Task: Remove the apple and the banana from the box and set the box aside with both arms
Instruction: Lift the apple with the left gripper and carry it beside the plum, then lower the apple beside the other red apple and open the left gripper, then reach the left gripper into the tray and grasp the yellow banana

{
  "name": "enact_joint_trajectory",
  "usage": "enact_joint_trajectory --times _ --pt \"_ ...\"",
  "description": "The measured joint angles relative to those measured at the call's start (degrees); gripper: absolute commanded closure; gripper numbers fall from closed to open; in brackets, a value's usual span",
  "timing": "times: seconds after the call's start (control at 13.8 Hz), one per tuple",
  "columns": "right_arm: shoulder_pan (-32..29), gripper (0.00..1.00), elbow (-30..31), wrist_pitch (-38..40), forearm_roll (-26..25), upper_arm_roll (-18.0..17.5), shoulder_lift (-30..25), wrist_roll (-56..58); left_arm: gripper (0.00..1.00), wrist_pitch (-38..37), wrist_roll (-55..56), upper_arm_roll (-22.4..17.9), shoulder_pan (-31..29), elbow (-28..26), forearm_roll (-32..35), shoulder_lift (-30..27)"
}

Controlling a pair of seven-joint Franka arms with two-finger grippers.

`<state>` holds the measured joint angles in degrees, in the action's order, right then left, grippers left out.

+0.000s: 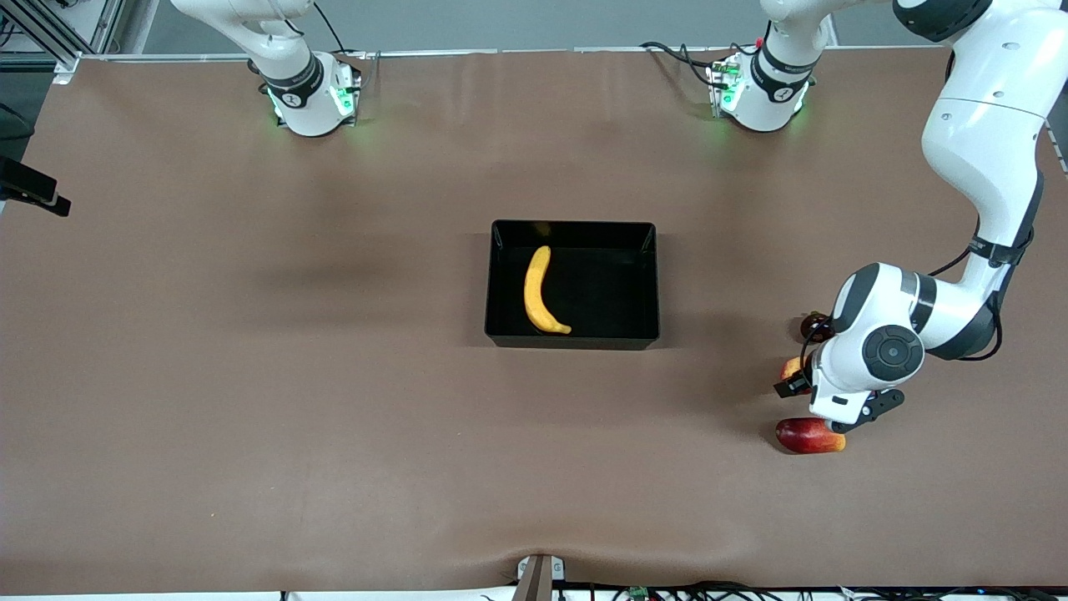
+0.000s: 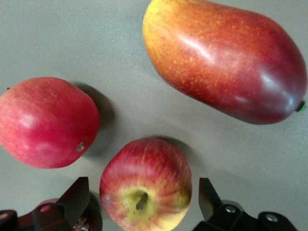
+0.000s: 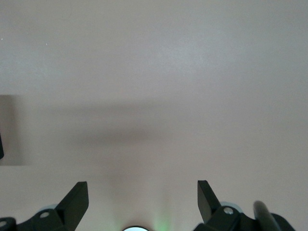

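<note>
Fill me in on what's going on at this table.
The left gripper is low at the left arm's end of the table, fingers open on either side of the apple, which sits on the table beside a mango and a red fruit. The banana lies in the box. The right gripper waits, open.

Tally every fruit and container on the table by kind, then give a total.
Small red-and-yellow mottled apple, between the open left gripper's fingers: 1
Uniformly pinkish-red round fruit: 1
Elongated red-yellow mango: 1
Long curved yellow banana, in the box: 1
Black rectangular open-top plastic box: 1
Small dark round item, kind unclear, partly hidden by the left arm: 1
Total: 6
</note>
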<state>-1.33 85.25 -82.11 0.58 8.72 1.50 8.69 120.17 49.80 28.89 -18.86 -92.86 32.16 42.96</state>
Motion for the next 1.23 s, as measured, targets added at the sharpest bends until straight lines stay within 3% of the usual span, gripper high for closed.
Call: enact_joint_trajectory --times 0.36,0.72,0.87,1.23 --pt "0.0 0.0 0.0 0.0 0.0 0.0 0.1 0.0 0.0 -2.8 0.0 2.3 -0.1 1.1 0.1 -1.8" --pt "0.0 0.0 0.0 0.0 0.0 0.0 0.1 0.0 0.0 -14.3 3.8 16.1 1.1 1.2 0.0 -6.5" --pt "-0.1 0.0 -0.1 0.0 0.0 0.0 0.1 0.0 0.0 -15.1 8.5 19.6 4.2 0.9 0.0 -7.0" --pt "-0.1 0.0 -0.1 0.0 0.0 0.0 0.1 0.0 0.0 -14.0 14.5 20.0 17.5 1.1 0.1 -6.1"
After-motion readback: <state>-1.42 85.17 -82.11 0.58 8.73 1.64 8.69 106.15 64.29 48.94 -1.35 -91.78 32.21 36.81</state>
